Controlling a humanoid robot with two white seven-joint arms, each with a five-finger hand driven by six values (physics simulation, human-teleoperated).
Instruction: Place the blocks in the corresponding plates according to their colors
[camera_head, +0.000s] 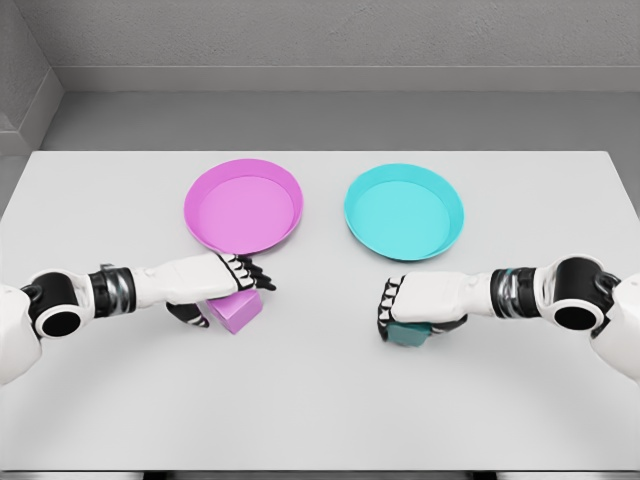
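Nearest: white table (320, 420), bare front half.

Mid-table, left: left hand (215, 283) lying over pink block (238, 311), fingers extended past its far-right side, thumb tucked down at the near-left side. Looks still open around the block, though contact on the hidden faces not visible. Block resting on the table, just in front of the pink plate's near rim.

Mid-table, right: right hand (420, 300) covering teal block (407, 332), only a lower corner of the block showing beneath the palm. Fingers curled forward over it; reads as clamped on the block, underside of grip hidden. Block on the table, near but clear of the teal plate.

Handling, as judgement: both blocks small, rigid cubes, flat-faced, probably light; no give, nothing fragile. Smooth faces could slip under a loose pinch. Best hold across two opposite side faces, thumb against fingers, rather than pressing from above.

Farther back: pink plate (243, 207), shallow, raised rim, nothing in it. Teal plate (404, 211) beside it, well apart, same form, likewise holding nothing. Colours line up straight ahead: pink block before pink plate, teal before teal. Neither block placed yet.

Beyond: grey floor and wall.
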